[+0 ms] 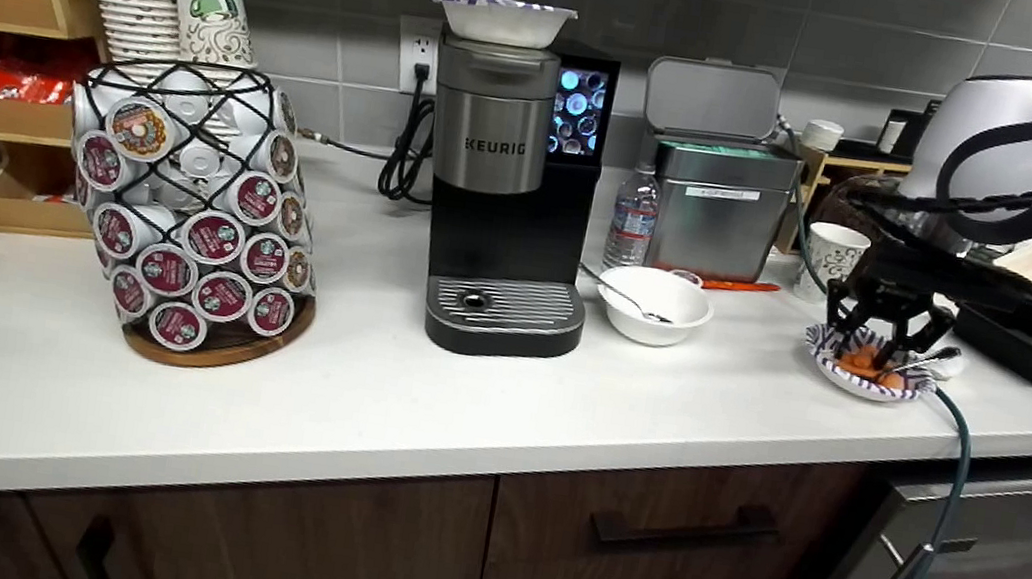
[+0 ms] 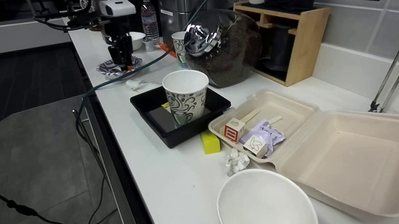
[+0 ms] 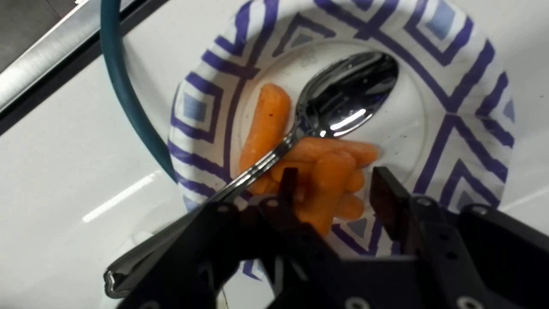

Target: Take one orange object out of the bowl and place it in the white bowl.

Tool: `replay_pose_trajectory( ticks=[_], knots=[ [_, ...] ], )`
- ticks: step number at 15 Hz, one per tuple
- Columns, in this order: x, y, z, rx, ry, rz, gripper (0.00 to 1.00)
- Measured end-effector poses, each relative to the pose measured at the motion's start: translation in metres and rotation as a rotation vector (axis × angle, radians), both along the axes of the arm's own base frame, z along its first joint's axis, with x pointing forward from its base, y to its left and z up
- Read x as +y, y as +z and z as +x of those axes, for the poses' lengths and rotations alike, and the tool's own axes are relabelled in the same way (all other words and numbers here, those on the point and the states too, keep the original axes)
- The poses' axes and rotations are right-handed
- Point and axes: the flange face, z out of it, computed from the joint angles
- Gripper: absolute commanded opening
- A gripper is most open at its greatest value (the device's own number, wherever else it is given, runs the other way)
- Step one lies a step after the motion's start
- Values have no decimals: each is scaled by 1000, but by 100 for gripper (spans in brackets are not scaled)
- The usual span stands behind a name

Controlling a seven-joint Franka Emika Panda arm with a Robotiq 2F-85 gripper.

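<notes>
The bowl with the purple-and-white patterned rim point(image 3: 463, 90) sits on the counter and also shows in both exterior views point(image 1: 851, 384) point(image 2: 105, 67). It holds several orange carrot-like pieces point(image 3: 332, 171) and a metal spoon point(image 3: 351, 94) lying across them. My gripper point(image 3: 334, 184) points down into this bowl with its fingers apart. One orange piece lies between the fingers, with a gap to the right finger; contact with the left finger cannot be told. The white bowl point(image 1: 678, 324) stands beside the coffee machine with a spoon in it; it also shows in an exterior view point(image 2: 137, 39).
A coffee machine point(image 1: 496, 145) with another patterned bowl point(image 1: 503, 23) on top stands beyond the white bowl. A water bottle point(image 1: 633, 220), metal bin point(image 1: 719, 212) and paper cup point(image 1: 828, 258) stand behind. A teal hose point(image 3: 124, 90) runs past the patterned bowl. A black tray point(image 2: 187, 133) is nearby.
</notes>
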Motion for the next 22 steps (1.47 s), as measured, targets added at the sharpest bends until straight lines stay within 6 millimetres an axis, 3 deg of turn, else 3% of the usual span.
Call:
replay_pose_trajectory(
  ticks=[1, 4, 9, 13, 16, 22],
  knots=[
    [-1, -2, 2, 2, -3, -2, 24],
    [-3, -3, 6, -2, -14, -6, 1],
    [-5, 17, 5, -32, -11, -11, 1],
    [14, 53, 0, -83, 72, -8, 1],
    [53, 87, -1, -136, 185, -12, 1],
    [176, 154, 7, -296, 428, -69, 1]
  ],
)
